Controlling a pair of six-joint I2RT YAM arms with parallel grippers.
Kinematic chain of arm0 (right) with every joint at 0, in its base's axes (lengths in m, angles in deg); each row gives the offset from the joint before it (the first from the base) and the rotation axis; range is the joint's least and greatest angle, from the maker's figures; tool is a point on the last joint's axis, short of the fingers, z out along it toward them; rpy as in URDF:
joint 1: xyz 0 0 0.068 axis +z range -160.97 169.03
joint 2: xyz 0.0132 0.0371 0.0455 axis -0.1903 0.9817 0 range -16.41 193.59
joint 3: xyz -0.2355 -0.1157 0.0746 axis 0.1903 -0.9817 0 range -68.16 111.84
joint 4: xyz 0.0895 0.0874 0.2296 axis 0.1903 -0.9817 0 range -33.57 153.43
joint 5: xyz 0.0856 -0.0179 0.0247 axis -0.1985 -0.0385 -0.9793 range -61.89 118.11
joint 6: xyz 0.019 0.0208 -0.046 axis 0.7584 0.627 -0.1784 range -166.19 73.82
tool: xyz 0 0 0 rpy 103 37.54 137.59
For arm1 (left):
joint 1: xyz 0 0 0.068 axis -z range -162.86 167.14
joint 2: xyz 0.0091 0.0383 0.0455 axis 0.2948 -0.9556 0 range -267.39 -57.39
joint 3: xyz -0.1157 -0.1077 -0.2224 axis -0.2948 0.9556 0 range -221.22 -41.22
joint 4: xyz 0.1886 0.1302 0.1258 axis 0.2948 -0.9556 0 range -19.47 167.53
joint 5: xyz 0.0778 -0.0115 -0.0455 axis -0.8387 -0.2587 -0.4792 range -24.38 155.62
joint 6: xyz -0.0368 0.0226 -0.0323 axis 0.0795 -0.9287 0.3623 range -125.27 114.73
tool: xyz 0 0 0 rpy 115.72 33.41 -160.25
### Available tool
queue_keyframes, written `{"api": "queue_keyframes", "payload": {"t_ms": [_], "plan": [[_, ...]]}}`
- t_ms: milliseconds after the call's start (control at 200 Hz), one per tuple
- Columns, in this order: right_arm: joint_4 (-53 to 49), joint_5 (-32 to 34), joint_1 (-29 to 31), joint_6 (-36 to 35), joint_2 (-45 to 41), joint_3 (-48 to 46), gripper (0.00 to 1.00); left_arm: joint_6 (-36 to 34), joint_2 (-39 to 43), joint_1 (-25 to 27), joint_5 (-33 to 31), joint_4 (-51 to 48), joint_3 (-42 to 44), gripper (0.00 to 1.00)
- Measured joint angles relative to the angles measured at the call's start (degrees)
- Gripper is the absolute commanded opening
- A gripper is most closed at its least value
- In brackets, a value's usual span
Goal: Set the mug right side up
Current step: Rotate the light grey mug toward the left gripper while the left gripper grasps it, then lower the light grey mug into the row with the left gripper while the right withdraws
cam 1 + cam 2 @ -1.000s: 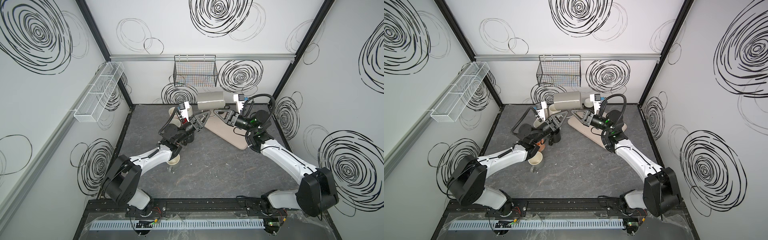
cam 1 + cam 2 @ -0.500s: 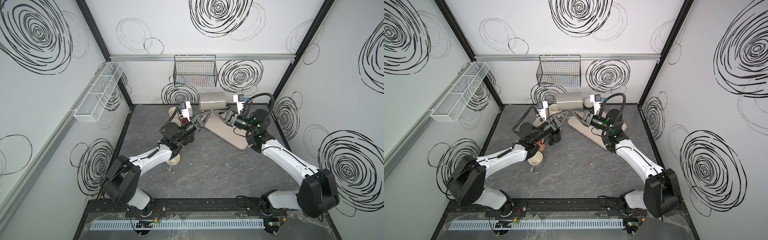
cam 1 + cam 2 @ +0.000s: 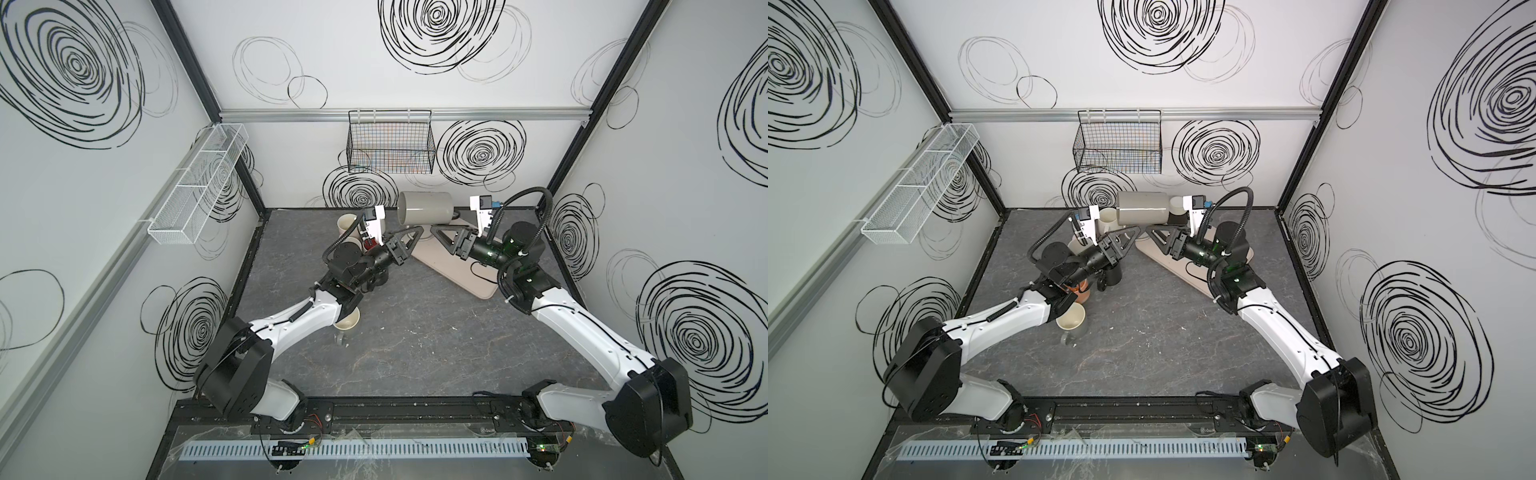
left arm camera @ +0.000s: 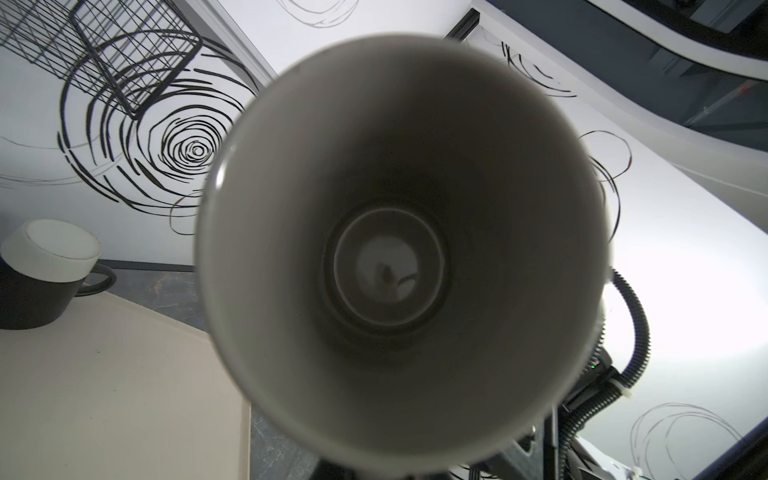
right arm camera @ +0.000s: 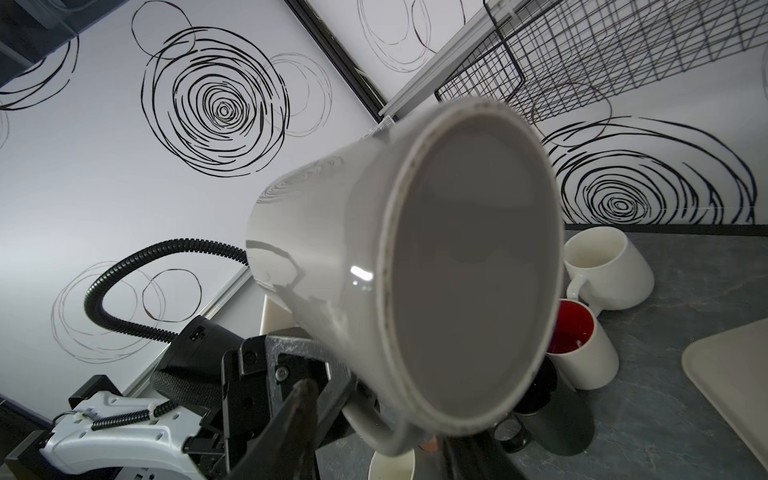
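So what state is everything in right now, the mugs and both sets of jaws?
grey mug: in the air, on its side, mouth toward the left arm.
left gripper: jaws shut on the grey mug's handle.
right gripper: jaws look parted, either side of the handle.
black-and-white mug: upside down on the tray.
white mug: upright.
red-lined mug: upright.

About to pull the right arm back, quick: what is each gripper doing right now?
Left gripper: closed, holding the grey mug, which lies sideways in the air.
Right gripper: open, jaws apart, not gripping the mug.
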Motion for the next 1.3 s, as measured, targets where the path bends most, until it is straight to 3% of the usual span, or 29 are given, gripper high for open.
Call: {"api": "queue_keyframes", "payload": {"t_ms": [310, 565, 741, 951, 1301], "plan": [[-4.46, 6.21, -0.68, -5.70, -3.96, -0.04, 0.55, -14.08, 5.86, 1.51, -6.12, -21.59, -2.40, 0.00], [-8.07, 11.93, -2.43, -9.62, -5.97, -0.04, 0.55, -25.11, 5.88, 6.49, -11.26, -40.98, -2.60, 0.00], [-10.01, 13.79, -3.19, -10.12, -5.97, -0.04, 0.55, -31.54, 4.39, 6.97, -15.41, -50.69, -2.80, 0.00], [-10.49, 14.38, -4.26, -10.14, -5.97, -0.61, 0.55, -37.29, 1.03, 6.95, -20.24, -56.59, -2.80, 0.00], [-10.99, 14.25, -6.25, -9.88, -5.97, -1.55, 0.55, -42.58, -4.48, 6.19, -25.68, -58.18, -1.70, 0.00]]}}
